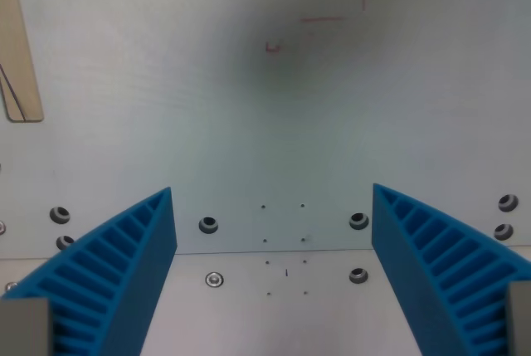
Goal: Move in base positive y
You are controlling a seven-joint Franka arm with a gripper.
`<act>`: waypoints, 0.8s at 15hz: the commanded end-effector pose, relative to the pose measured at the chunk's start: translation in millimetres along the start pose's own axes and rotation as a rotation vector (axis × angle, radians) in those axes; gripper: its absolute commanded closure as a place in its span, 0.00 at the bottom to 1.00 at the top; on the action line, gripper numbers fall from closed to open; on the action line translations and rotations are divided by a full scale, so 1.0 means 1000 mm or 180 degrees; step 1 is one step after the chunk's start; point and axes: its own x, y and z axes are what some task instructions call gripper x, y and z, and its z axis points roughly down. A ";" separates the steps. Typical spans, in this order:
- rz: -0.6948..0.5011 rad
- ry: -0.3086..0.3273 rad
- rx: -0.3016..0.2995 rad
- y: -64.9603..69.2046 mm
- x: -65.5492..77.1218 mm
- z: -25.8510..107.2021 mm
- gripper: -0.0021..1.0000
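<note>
Looking straight down between my own blue ribbed gripper (274, 273) fingers: one finger (116, 265) at lower left of frame, the other at lower right, jaws spread wide with nothing between them. No object to grasp here; the task's thing is the gripper itself, which hangs over the pale grey-white tabletop (274, 124), and the job is a plain translation along base +y. Spread and empty makes sense for a pure move, my guess.

Below the gap: a seam crosses the lower frame where a lighter mounting plate (249, 314) begins. Dark bolt holes (208, 224) sit in a row along it, plus one silver screw head (215, 279) at lower centre-left and a cluster of tiny dots at centre bottom. More holes at the far left and right edges.

Farther out: faint red pen marks (322, 18) near top centre, and a light wooden strip (21, 49) running down the upper left edge.

Nothing stands up in the visible area, so I judge the path clear. Cannot tell from this view which frame direction is +y, nor what lies outside it.
</note>
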 end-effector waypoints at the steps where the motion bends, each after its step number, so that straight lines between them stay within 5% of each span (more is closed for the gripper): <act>1: 0.0044 0.0017 -0.0012 -0.013 -0.001 -0.002 0.00; 12: 0.0044 0.0017 -0.0012 -0.068 0.001 -0.002 0.00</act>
